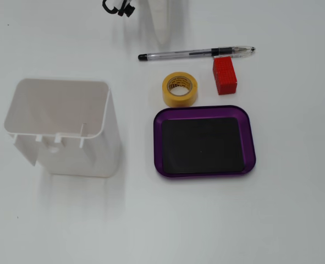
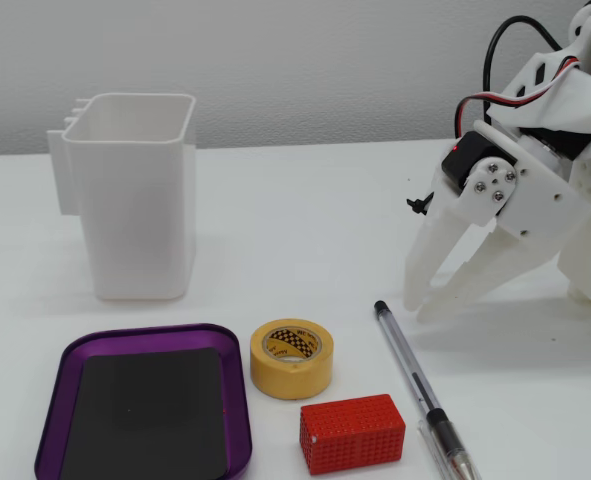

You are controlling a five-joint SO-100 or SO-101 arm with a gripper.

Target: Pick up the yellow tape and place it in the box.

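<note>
The yellow tape lies flat on the white table, just beyond the far edge of the box, a shallow purple tray with a black floor. In the other fixed view the tape sits right of the box. My gripper hangs tip-down over the table behind the pen, well clear of the tape. Its white fingertips meet and hold nothing. In the fixed view from above, only its pale fingers and a black part show at the top edge.
A red block and a pen lie close to the tape, the pen between it and the gripper. A tall white plastic container stands to the left in the view from above.
</note>
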